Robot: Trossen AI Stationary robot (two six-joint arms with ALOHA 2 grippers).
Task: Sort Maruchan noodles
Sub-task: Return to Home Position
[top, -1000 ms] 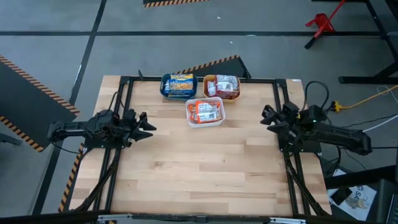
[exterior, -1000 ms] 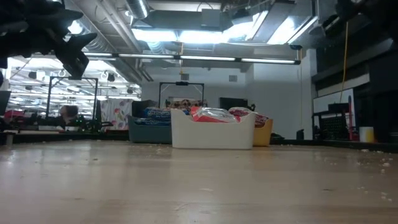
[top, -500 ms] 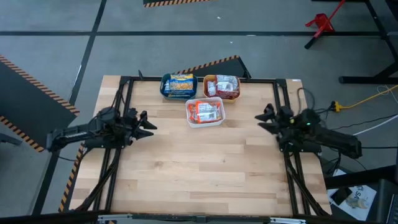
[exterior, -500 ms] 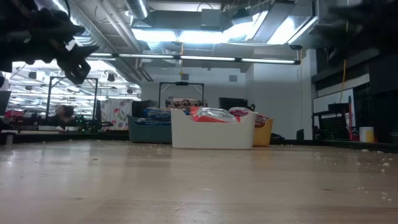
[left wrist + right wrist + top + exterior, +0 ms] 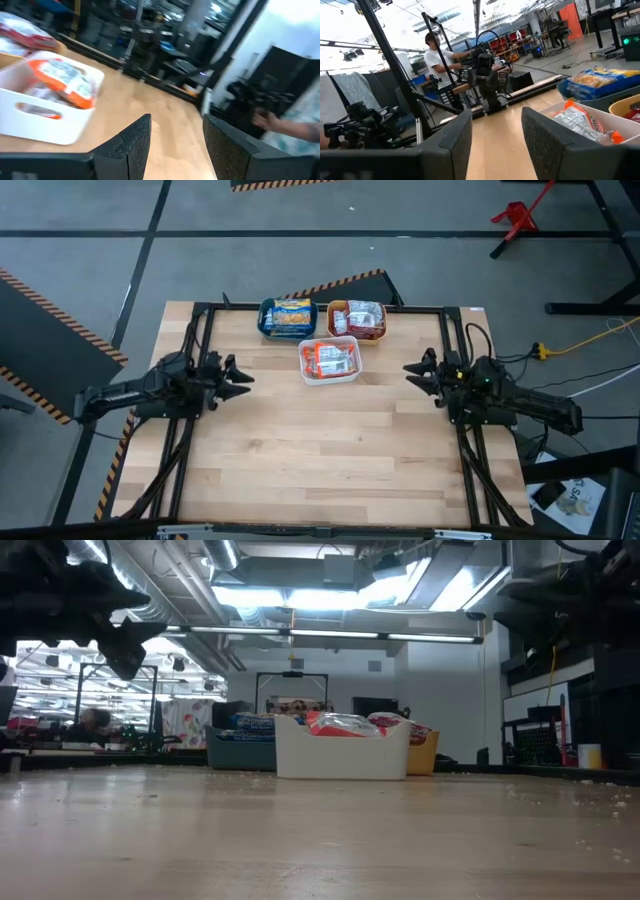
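Left gripper (image 5: 243,377) and right gripper (image 5: 412,368) hover parted and empty at opposite sides; the Maruchan noodles (image 5: 329,358) lie between them, seemingly all binned, roughly equidistant; white bin (image 5: 330,380) nearest, blue bin (image 5: 263,321) and orange bin (image 5: 330,310) behind.

Blue-yellow noodles (image 5: 291,311), blue bin (image 5: 288,336); orange-red noodles (image 5: 330,358), white bin (image 5: 330,380); maroon-white noodles (image 5: 362,317), orange bin (image 5: 358,341).

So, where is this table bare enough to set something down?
Bare wood spans the table from the white bin to the near edge, between the left gripper and right gripper. Crowded: far edge, with the blue bin and orange bin.
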